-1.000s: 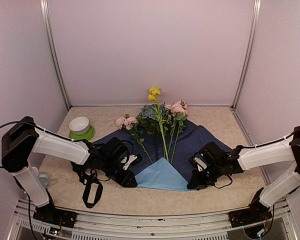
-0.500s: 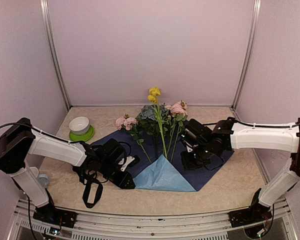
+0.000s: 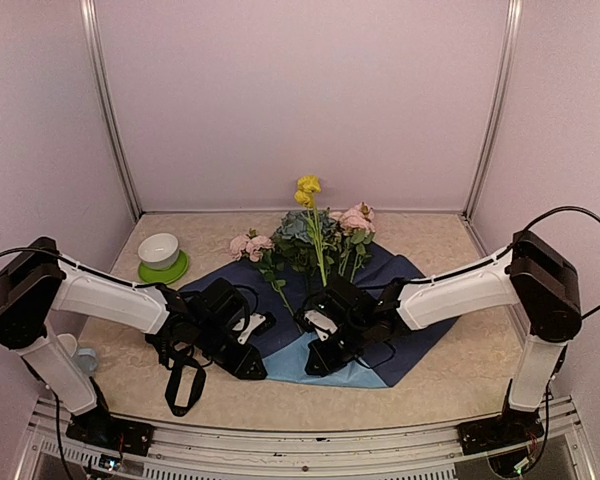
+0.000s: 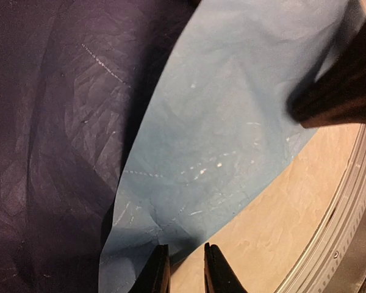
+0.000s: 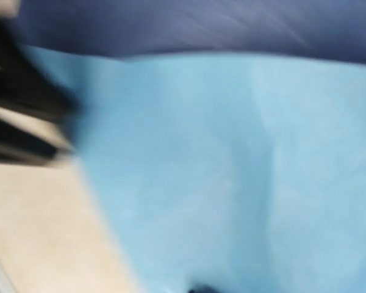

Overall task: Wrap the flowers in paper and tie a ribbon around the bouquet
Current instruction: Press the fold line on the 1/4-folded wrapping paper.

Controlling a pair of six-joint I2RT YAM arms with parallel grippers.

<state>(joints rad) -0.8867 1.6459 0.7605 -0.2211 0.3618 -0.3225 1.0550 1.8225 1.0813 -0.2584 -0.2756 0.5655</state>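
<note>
Beige stone-look desk (image 3: pixel 460 250) carries everything you are working with. Across its middle lies the paper (image 3: pixel 405 295), navy side up, with a light-blue flap (image 3: pixel 368 372) folded over at its 6 o'clock edge. On the paper rest the flowers (image 3: pixel 310 240), stems running toward 6 o'clock and heads at 12 o'clock, past the paper's far edge: yellow blooms furthest out, pink roses at 11 and 1 o'clock, and the blue-green cluster between them.

Your left gripper (image 4: pixel 184 268) sits low at the paper's 7 o'clock corner. Its jaws stand narrowly apart, the tips right at the edge of the flap, with bare desk just beyond them. Your right gripper (image 3: pixel 322 358) is down over the flap at 6 o'clock, just beside the stem ends. It is closed, and its wrist view is too blurred to tell whether any paper is caught.

At 10 o'clock, well apart from the paper, a green saucer (image 3: pixel 170 271) holds a white bowl (image 3: pixel 159 249).
</note>
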